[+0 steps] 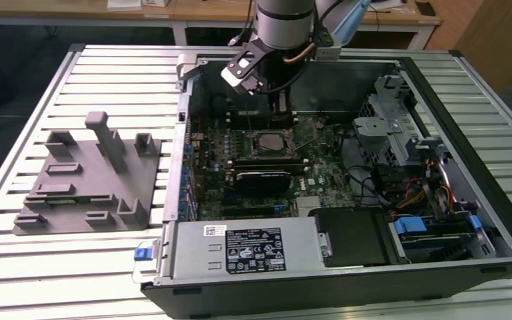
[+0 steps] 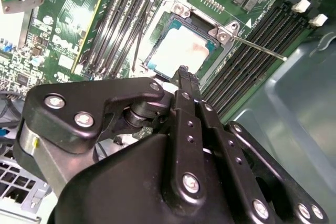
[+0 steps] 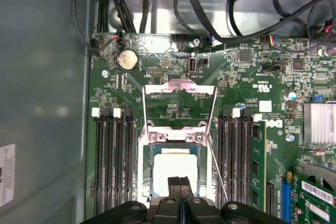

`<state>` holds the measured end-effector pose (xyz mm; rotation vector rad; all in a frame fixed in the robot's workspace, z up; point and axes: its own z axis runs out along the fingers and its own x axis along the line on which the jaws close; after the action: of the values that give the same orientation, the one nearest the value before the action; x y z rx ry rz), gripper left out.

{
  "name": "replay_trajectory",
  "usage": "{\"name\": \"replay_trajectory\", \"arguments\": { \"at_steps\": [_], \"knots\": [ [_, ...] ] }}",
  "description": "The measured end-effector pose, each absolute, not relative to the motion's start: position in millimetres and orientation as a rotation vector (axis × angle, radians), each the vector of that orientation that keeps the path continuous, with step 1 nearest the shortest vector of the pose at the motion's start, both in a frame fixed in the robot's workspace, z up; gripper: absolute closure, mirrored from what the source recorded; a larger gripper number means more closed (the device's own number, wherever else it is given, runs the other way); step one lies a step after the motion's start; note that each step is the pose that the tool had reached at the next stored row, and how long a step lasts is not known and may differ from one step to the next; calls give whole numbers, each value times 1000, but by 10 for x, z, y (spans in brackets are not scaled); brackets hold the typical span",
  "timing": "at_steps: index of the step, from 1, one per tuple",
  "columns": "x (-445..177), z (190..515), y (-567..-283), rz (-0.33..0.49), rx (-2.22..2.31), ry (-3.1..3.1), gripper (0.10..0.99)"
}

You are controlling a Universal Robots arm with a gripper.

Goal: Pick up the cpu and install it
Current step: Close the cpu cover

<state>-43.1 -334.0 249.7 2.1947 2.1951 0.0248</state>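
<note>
Ext. view: gripper (image 1: 279, 110) recorded inside open PC case (image 1: 178, 100), over motherboard (image 1: 323, 177); cpu (image 1: 268, 141) seated in socket (image 1: 283, 149) at 6 o'clock of gripper; grey fixture (image 1: 87, 177) logged on slatted table (image 1: 25, 120) at 9 o'clock of case. Second wrist view: fingers (image 2: 190, 108) seen pressed together, nothing held, tips just above cpu (image 2: 178, 51), contact not determinable. First wrist view: cpu (image 3: 176, 163) shown flat in socket, load plate (image 3: 178, 90) standing open, RAM slots (image 3: 113, 150) flanking both sides, closed fingertips (image 3: 175, 182) over cpu edge.
</note>
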Motion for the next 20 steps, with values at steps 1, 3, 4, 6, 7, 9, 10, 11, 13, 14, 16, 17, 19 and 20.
{"name": "replay_trajectory", "arguments": {
  "at_steps": [1, 3, 4, 6, 7, 9, 10, 11, 13, 14, 16, 17, 19, 20],
  "knots": [
    [-431, 2519, -3340, 25, 2195, 2195, 980],
    [-431, 2556, -3340, 25, 2195, 2195, 980],
    [-431, 2567, -3340, 25, 2195, 2195, 980],
    [-431, 2568, -3340, 25, 2195, 2195, 980],
    [-431, 2567, -3340, 25, 2195, 2195, 980],
    [-430, 2568, -3340, 25, 2195, 2195, 980],
    [-424, 2569, -3340, 25, 2195, 2195, 980],
    [-413, 2569, -3340, 25, 2195, 2195, 980],
    [-378, 2569, -3340, 25, 2195, 2195, 980],
    [-363, 2569, -3340, 25, 2195, 2195, 980],
    [-335, 2568, -3340, 25, 2195, 2195, 980],
    [-322, 2568, -3340, 25, 2195, 2195, 980],
    [-298, 2569, -3340, 25, 2195, 2195, 980],
    [-286, 2568, -3340, 25, 2195, 2195, 980]
  ]
}}
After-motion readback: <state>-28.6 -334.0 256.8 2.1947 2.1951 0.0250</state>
